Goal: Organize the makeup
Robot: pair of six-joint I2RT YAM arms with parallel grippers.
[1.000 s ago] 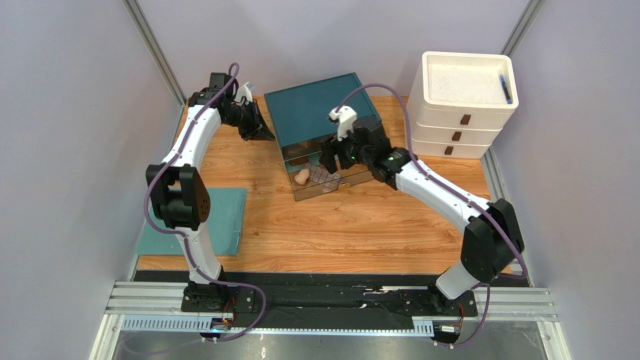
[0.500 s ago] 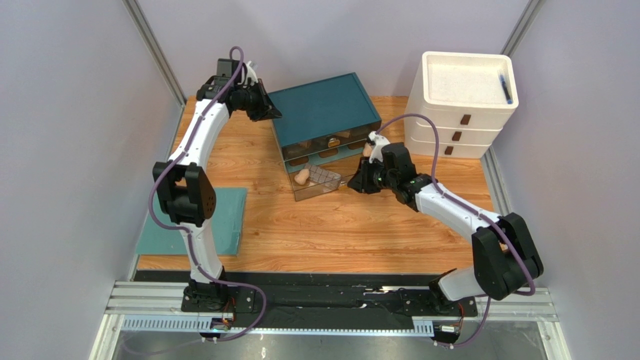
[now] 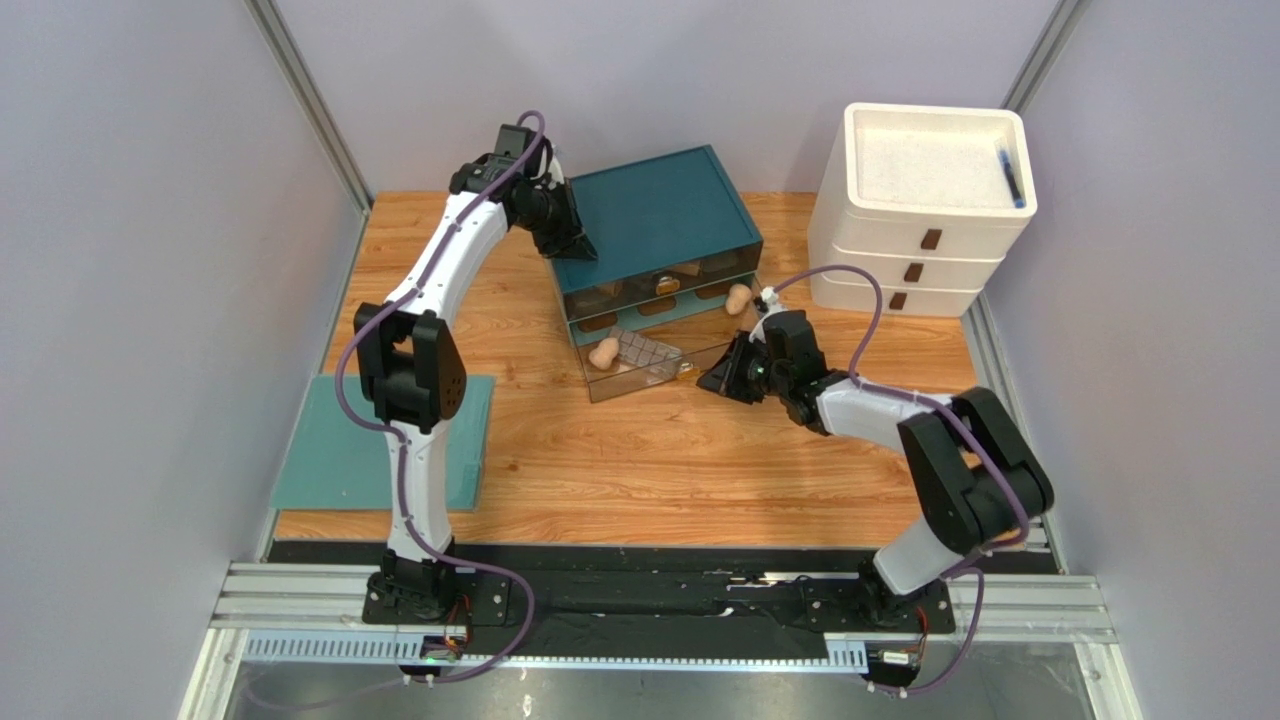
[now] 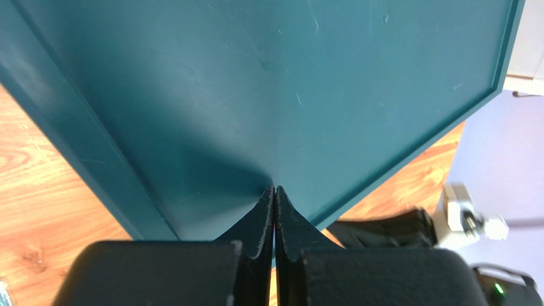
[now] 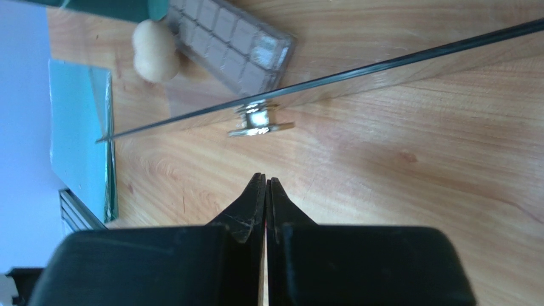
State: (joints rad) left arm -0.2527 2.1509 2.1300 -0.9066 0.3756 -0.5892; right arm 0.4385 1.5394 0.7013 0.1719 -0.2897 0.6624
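Observation:
A teal organizer box (image 3: pixel 646 222) stands mid-table with its clear bottom drawer (image 3: pixel 672 380) pulled out. In the drawer lie a beige sponge (image 3: pixel 604 354) (image 5: pixel 155 59) and a flat palette (image 3: pixel 646 353) (image 5: pixel 233 43) of brownish squares. A second sponge (image 3: pixel 736 299) sits at the box's right front corner. My left gripper (image 3: pixel 579 248) (image 4: pixel 274 189) is shut, its tips against the box's teal top (image 4: pixel 287 95) near the left edge. My right gripper (image 3: pixel 718 375) (image 5: pixel 265 182) is shut and empty, low over the wood just in front of the drawer's metal knob (image 5: pixel 258 121).
A white three-drawer unit (image 3: pixel 920 225) stands at the back right with a blue pen (image 3: pixel 1013 176) on its top tray. A teal mat (image 3: pixel 391 443) lies at the left near edge. Brownish items show through the organizer's upper drawers (image 3: pixel 661 285).
The right gripper has shut and come down from above the drawer to the wood in front of it. The left arm swung right, from beside the box onto its top.

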